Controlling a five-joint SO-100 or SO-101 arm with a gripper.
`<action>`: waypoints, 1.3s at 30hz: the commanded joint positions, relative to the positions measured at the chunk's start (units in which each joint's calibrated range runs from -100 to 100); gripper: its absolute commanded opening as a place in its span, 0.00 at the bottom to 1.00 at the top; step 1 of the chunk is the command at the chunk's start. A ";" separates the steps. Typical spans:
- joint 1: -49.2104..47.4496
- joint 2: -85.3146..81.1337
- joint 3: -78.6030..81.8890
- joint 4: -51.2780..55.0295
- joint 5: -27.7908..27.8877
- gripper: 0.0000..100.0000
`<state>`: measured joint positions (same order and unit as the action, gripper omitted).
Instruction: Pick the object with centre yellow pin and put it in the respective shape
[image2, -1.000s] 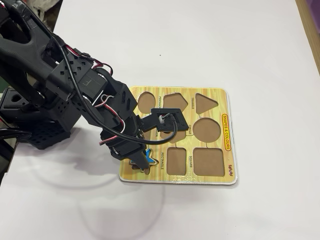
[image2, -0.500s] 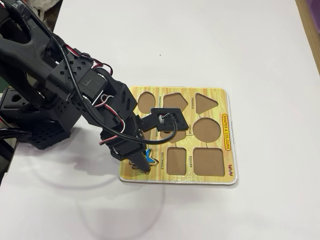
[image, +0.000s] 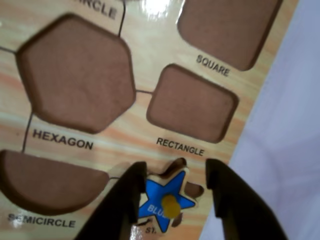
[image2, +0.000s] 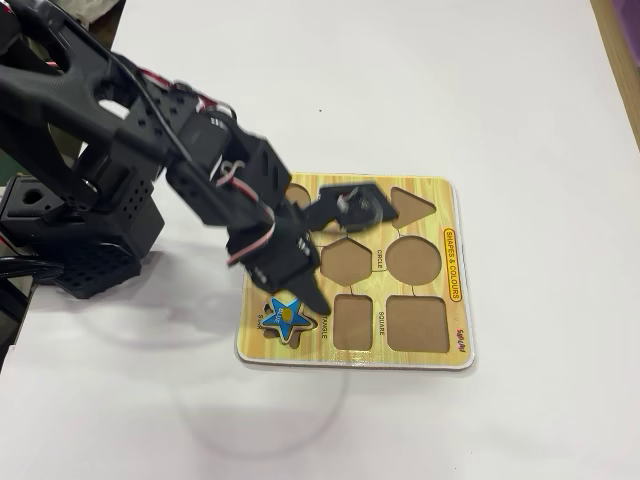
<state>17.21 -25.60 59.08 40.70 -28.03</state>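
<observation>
A blue star piece with a yellow centre pin (image: 162, 197) lies on top of the star-shaped recess at the near corner of the wooden shape board (image: 140, 131). It sits slightly turned, so dark parts of the recess show around its points. My gripper (image: 176, 172) is open, with one black finger on each side of the star and nothing between the pads. In the fixed view the star (image2: 286, 315) is at the board's (image2: 370, 356) front left corner, and the gripper (image2: 303, 298) hangs just above it.
Empty recesses: hexagon (image: 77, 75), rectangle (image: 192, 102), square (image: 227, 30), semicircle (image: 45, 182); in the fixed view, circle (image2: 413, 258) and triangle (image2: 410, 203). The arm's black base (image2: 80, 230) stands left of the board on a white table (image2: 520, 120).
</observation>
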 joint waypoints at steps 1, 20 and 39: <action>-0.81 -8.79 0.09 0.09 -8.22 0.14; -9.01 -38.00 19.87 -0.60 -28.82 0.14; -10.47 -60.01 39.21 0.09 -36.98 0.14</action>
<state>8.33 -83.33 96.04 40.79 -64.79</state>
